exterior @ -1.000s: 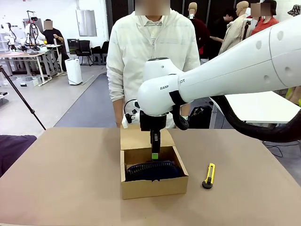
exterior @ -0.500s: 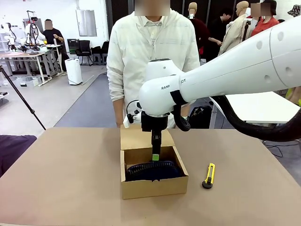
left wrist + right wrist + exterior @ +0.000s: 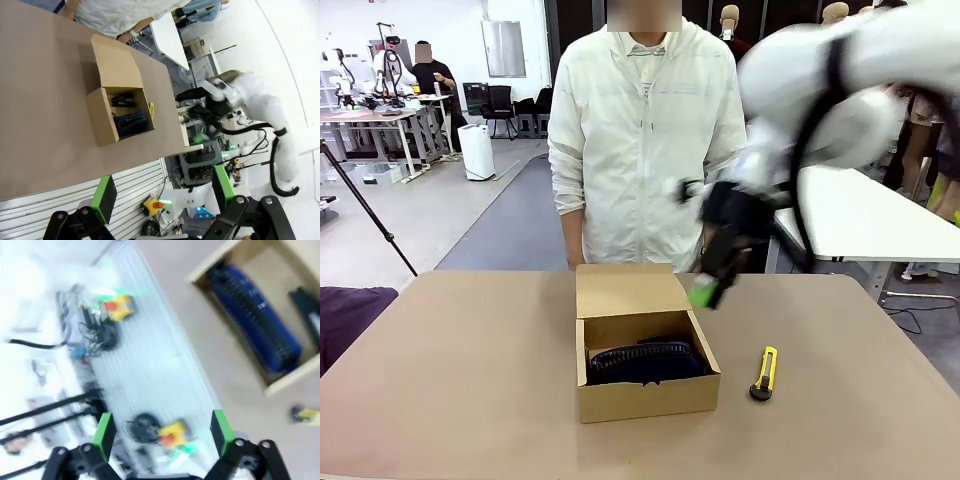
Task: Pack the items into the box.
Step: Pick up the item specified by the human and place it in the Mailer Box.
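The tan box stands open mid-table with its flap raised toward the person. Inside it lies the dark navy bundle. The left wrist view looks down at the box, where the bundle and the black stapler lie side by side. My right gripper hangs blurred above the table, right of the box flap. In its own view the right gripper is open and holds nothing, with the bundle and stapler below. My left gripper is open, high and far from the box.
A yellow utility knife lies on the table to the right of the box. A person in a white jacket stands at the far edge behind the box. A dark purple cloth lies at the table's left edge.
My right gripper has risen out of the box and swung up and to the right, blurred with motion, its fingers now wide apart. The box and its contents have stayed put.
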You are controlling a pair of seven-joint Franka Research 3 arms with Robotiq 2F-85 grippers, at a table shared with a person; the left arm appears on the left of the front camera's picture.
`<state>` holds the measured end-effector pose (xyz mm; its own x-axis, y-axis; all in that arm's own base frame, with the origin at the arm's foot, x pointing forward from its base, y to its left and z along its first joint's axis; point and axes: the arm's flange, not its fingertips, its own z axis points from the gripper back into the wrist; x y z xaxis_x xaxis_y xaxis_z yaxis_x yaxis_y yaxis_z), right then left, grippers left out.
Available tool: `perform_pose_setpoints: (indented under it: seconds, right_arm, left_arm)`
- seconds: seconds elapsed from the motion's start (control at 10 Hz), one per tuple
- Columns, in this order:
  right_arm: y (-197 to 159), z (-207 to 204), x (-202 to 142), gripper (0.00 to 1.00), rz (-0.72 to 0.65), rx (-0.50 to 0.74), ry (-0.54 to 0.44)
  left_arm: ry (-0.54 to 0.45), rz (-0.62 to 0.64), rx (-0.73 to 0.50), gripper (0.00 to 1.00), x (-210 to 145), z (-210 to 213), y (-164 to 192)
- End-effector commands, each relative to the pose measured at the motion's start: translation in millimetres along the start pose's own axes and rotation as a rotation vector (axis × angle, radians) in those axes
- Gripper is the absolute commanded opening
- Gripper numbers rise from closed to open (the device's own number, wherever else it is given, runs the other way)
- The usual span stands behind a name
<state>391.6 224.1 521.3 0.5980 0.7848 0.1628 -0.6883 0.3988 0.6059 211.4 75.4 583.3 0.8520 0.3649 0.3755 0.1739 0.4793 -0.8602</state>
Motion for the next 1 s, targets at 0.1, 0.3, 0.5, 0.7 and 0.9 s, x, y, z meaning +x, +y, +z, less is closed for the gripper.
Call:
perform_pose_setpoints:
  seconds: [0.1,0.3,0.5,0.7,0.9]
  right_arm:
    - [55.0,37.8,-149.2,1.00,-0.287,0.184,-0.243]
    - [74.8,38.9,-226.1,1.00,-0.630,0.318,-0.470]
    - [57.7,19.2,-264.7,1.00,-0.809,0.412,-0.519]
    - [57.7,30.2,-263.1,1.00,-0.701,0.324,-0.422]
    - [57.7,30.2,-263.1,1.00,-0.701,0.324,-0.422]
  left_arm:
    - [-0.003,0.004,-0.020,1.00,0.0,1.5,-2.3]
    - [-0.003,0.004,-0.020,1.00,0.0,1.5,-2.3]
    - [-0.003,0.004,-0.020,1.00,0.0,1.5,-2.3]
    - [-0.003,0.004,-0.020,1.00,0.0,1.5,-2.3]
    - [-0.003,0.004,-0.020,1.00,0.0,1.5,-2.3]
